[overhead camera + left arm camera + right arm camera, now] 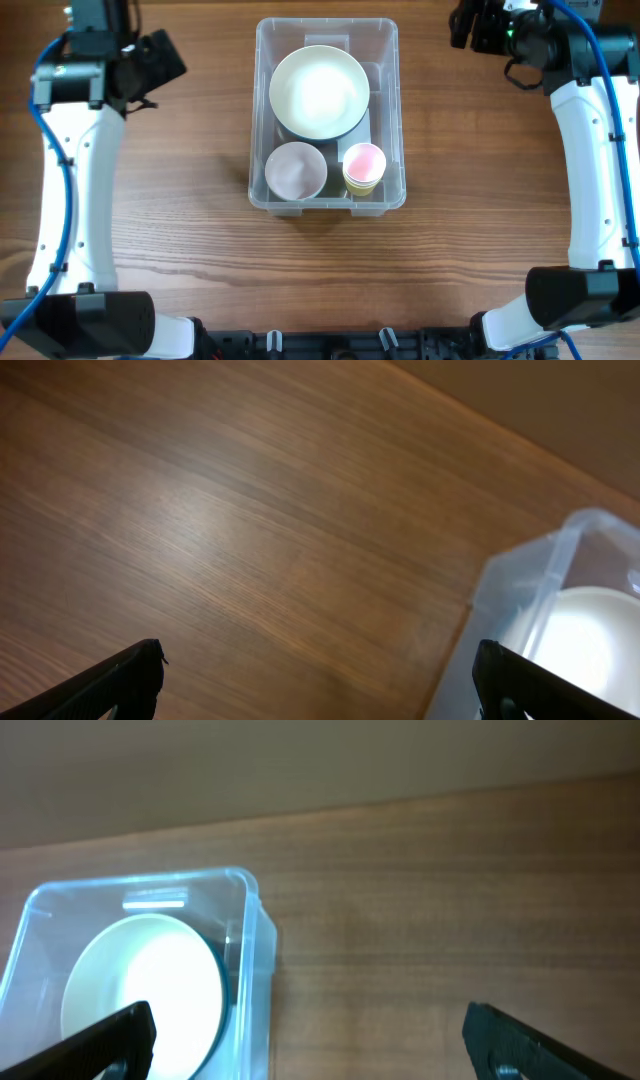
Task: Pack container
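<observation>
The clear container (261,120) stands at the table's middle. Inside it lie a large white bowl (318,91) at the back, a small pale pink bowl (295,171) at the front left and a yellow cup with a pink inside (364,166) at the front right. My left gripper (318,675) is open and empty over bare wood, left of the container (520,575). My right gripper (308,1030) is open and empty, right of the container's far corner (245,935), where the white bowl (140,985) shows.
The wooden table (150,220) runs all around the container. Both white arms reach in along the left and right sides, with their bases at the front edge.
</observation>
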`<state>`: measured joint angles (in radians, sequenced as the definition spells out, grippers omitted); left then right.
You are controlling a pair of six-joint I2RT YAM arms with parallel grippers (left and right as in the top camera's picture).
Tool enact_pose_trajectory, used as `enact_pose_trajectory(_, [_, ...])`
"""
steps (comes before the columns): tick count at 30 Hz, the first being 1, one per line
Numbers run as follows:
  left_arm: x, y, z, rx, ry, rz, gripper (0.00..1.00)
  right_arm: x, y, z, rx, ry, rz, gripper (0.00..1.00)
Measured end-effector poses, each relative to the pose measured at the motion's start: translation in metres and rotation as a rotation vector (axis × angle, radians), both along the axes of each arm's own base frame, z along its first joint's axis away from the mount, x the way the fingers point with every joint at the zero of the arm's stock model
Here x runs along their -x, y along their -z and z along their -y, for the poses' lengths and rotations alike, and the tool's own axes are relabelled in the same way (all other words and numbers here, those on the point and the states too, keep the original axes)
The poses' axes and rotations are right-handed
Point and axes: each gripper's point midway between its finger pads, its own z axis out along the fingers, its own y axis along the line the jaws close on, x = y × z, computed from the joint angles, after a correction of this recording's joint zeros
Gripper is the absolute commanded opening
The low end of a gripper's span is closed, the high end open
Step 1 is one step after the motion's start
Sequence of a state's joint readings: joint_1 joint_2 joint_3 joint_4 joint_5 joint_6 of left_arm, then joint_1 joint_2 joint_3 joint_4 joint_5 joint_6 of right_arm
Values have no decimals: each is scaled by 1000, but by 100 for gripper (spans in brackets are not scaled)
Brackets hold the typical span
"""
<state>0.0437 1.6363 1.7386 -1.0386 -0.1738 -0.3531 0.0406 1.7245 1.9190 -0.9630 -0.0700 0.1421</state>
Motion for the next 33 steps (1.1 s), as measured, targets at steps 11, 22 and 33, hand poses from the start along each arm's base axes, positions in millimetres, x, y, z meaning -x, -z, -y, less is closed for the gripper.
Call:
enact_pose_trajectory(11, [103,-4,48,47,177,71,100,113,-46,6,8,-1,41,100])
enact_pose_trajectory(22, [185,-8,24,-132,74,379,100,193,59,14,5,33,270,99])
enact_pose_trajectory(33, [150,8,7,-140,-27,402,100,155,102,13,19,26,134,100])
